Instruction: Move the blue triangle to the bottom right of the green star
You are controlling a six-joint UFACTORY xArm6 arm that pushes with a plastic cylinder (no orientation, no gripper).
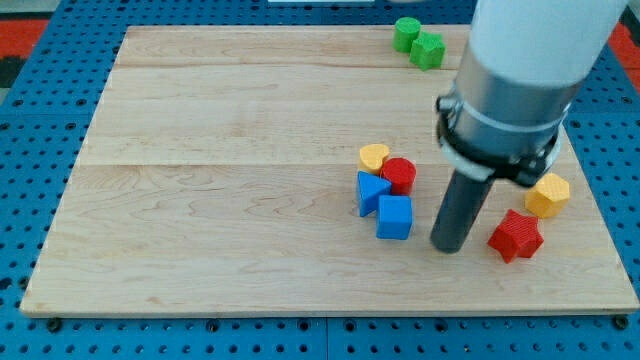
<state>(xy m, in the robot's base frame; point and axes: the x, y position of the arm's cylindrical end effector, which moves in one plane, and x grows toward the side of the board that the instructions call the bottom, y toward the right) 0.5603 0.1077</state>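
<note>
On the pale wood bench sit blue, red, yellow and green blocks (the rod is dark, its housing white).

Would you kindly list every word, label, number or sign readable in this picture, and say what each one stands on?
None: no readable text shows anywhere.
The wooden board is bare wood grain.
The blocks, such as the blue triangle and the green star, carry no markings.
The arm's pale housing and dark rod, with my tip between the blue cube and the red star, show no label.
</note>
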